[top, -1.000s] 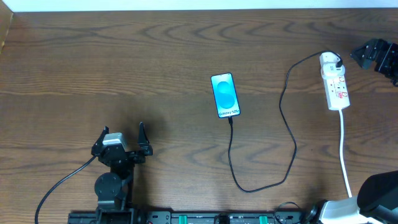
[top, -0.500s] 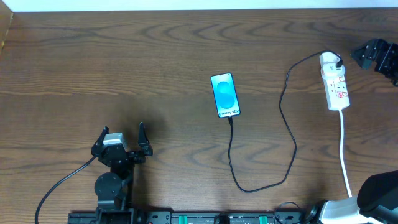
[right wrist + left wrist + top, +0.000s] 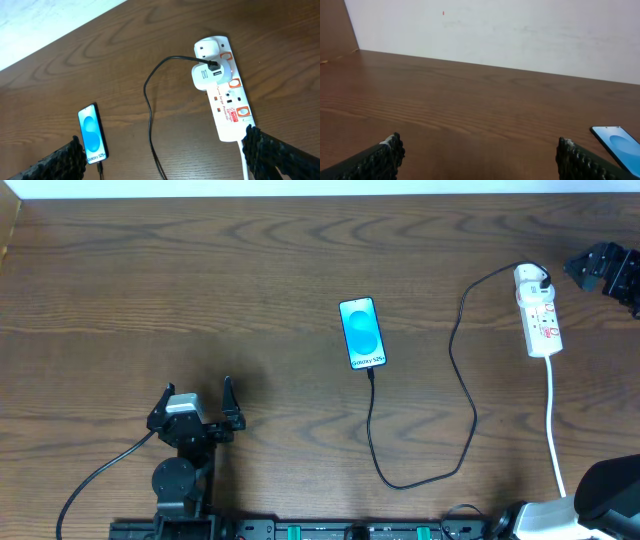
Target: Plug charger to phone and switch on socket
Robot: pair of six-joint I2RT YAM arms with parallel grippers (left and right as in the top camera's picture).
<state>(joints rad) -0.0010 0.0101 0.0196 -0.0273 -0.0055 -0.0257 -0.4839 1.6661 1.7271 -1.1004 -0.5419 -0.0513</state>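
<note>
Since the charger (image 3: pixel 370 415) cable meets the near short edge of the phone (image 3: pixel 361 333), and its white adapter sits in the socket (image 3: pixel 540 320) well to the right of the phone, the step in hand is judged to be the switch. Whether the plug tip is fully seated cannot be told. The right gripper (image 3: pixel 160 150) hovers farther right of the phone than the socket, jaws spread wide and empty. The left gripper (image 3: pixel 197 395) sits well to the phone's lower left, likewise spread and empty. Align one right fingertip over the strip's switch beside the adapter, descend vertically, and press briefly. Avoid snagging the cable or shifting the strip.
</note>
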